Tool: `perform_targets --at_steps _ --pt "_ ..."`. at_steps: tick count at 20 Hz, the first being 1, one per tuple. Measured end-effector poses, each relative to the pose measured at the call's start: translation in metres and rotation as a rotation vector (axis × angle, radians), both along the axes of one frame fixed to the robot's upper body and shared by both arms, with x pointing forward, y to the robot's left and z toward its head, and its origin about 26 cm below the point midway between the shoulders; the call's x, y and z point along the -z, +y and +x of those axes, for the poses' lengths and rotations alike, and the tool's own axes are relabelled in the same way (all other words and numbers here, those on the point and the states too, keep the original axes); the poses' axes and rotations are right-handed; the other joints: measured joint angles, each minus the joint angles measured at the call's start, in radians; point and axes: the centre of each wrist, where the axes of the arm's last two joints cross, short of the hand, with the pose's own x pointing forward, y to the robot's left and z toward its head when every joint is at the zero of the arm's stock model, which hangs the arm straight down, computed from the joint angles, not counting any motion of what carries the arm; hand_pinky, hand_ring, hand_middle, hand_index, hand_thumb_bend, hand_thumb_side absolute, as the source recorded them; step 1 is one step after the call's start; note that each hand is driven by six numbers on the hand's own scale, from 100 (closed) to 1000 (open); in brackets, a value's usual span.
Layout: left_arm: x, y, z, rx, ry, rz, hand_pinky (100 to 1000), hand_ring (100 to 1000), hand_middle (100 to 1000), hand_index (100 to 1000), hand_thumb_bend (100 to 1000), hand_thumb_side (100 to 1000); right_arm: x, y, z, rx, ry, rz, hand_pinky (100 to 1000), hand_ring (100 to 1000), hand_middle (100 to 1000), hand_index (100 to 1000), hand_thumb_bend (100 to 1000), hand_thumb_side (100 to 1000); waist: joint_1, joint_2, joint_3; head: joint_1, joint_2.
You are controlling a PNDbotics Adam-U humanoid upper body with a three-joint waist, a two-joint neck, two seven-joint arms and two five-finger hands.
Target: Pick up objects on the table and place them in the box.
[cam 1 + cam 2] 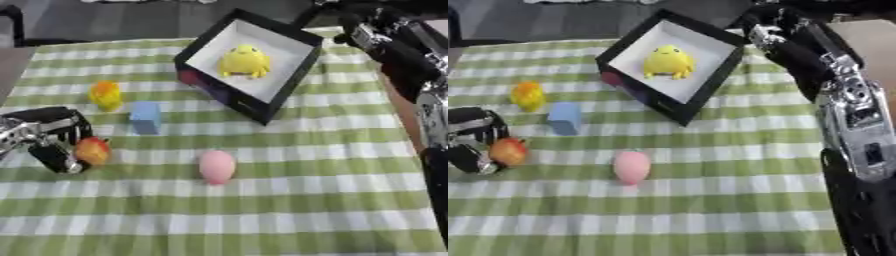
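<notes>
Here the left hand sits at the table's left edge, fingers curled around an orange-red fruit low on the checked cloth. Grip looks partial, the fruit pokes out the side, so it may slip on the lift. A blue block and a yellow-orange toy lie just beyond, easy to knock on the way to the box. A pink egg lies mid-table. A yellow toy is already inside the box. The right arm stretches along the right side; hand unclear, cannot tell.
</notes>
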Motion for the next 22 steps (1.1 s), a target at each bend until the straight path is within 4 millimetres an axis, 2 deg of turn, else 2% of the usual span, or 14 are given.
perform_targets --at_steps 3,6,11,16,22 --pt "-0.026 -0.008 -0.005 0.045 -0.064 -0.027 635 574 570 536 249 100 0.0 0.0 0.0 0.0 0.001 -0.001 954 730 776 813 221 386 0.0 0.0 0.0 -0.001 0.0" --pt "-0.063 -0.021 -0.007 0.097 -0.168 -0.061 635 564 564 528 228 100 0.0 0.0 0.0 0.0 0.0 -0.001 954 730 775 812 221 385 0.0 0.0 -0.001 -0.002 0.0" --pt "-0.116 -0.044 -0.004 0.169 -0.344 -0.137 636 558 562 523 220 100 0.0 0.0 0.0 0.001 0.0 0.0 954 731 777 814 219 386 0.0 0.0 -0.003 -0.007 0.0" --pt "-0.144 -0.068 0.016 0.213 -0.445 -0.207 639 546 557 513 183 100 -0.003 0.002 0.001 0.003 -0.009 0.01 955 739 785 817 225 380 0.0 0.003 -0.015 -0.008 0.0" --pt "-0.16 -0.093 0.044 0.248 -0.495 -0.267 646 555 558 513 174 100 -0.012 0.011 0.001 -0.009 -0.043 0.052 955 737 784 817 222 378 0.0 0.026 -0.054 0.011 0.0"
